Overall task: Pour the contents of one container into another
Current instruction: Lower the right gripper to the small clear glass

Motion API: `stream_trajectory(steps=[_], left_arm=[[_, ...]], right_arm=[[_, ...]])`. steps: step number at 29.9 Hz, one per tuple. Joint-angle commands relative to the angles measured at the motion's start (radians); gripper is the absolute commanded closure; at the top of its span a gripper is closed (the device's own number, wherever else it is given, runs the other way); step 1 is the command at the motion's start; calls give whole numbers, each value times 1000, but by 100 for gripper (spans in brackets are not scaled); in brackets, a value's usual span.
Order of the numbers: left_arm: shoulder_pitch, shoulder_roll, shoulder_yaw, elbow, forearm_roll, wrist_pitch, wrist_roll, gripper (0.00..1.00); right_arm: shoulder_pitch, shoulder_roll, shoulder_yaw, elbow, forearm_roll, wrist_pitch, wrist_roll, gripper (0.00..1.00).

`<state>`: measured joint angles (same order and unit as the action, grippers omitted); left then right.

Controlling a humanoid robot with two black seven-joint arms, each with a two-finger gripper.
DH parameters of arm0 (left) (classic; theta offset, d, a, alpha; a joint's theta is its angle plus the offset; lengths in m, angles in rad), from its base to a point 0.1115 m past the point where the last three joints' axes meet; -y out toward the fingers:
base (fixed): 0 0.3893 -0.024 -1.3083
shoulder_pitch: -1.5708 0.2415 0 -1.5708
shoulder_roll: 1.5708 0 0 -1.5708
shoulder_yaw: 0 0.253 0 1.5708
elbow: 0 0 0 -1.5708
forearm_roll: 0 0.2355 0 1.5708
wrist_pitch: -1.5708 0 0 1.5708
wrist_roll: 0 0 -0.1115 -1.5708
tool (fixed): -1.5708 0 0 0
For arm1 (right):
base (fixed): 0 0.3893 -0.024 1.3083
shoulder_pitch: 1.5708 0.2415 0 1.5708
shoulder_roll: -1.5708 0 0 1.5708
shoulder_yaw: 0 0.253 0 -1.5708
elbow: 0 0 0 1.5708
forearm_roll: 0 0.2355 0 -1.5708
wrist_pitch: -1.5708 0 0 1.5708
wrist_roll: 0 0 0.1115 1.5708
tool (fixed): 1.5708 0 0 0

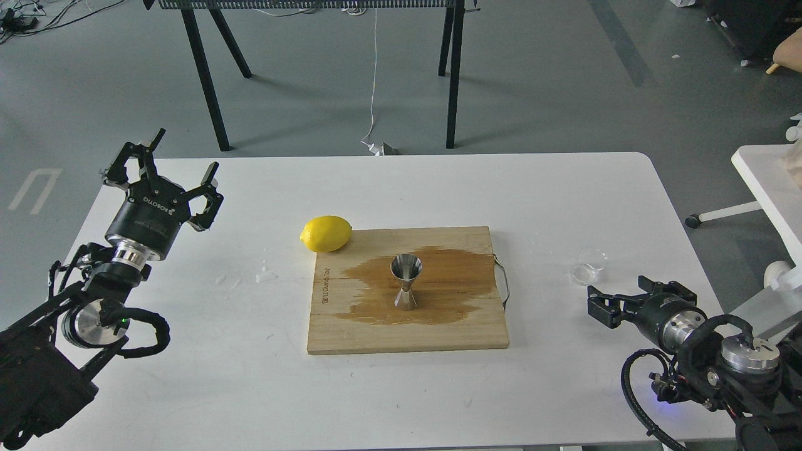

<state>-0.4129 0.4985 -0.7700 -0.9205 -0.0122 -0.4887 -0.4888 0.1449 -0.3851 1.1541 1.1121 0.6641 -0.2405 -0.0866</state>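
The tiny clear glass cup (589, 267) stands on the white table (401, 188) to the right of the wooden board. Upright in the middle of that board (351, 332) is the steel hourglass jigger (405, 282), inside a dark wet stain. My right gripper (621, 293) hangs low at the table's right edge, just below and right of the glass cup, open and holding nothing. Far left over the table, my left gripper (182, 158) points up and away, fingers spread wide and empty.
A yellow lemon (326, 233) rests against the board's far left corner. Small water drops (266, 274) lie left of the board. A metal handle (503, 282) sticks out of the board's right side. A second white table (767, 181) stands at far right.
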Motion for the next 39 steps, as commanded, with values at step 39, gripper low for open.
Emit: stream_trajectory(steps=[39], left_arm=[[28,0,3,3,0,0,0,12]], right_arm=[[200,140,-39,-202,-38,-62,1,4]])
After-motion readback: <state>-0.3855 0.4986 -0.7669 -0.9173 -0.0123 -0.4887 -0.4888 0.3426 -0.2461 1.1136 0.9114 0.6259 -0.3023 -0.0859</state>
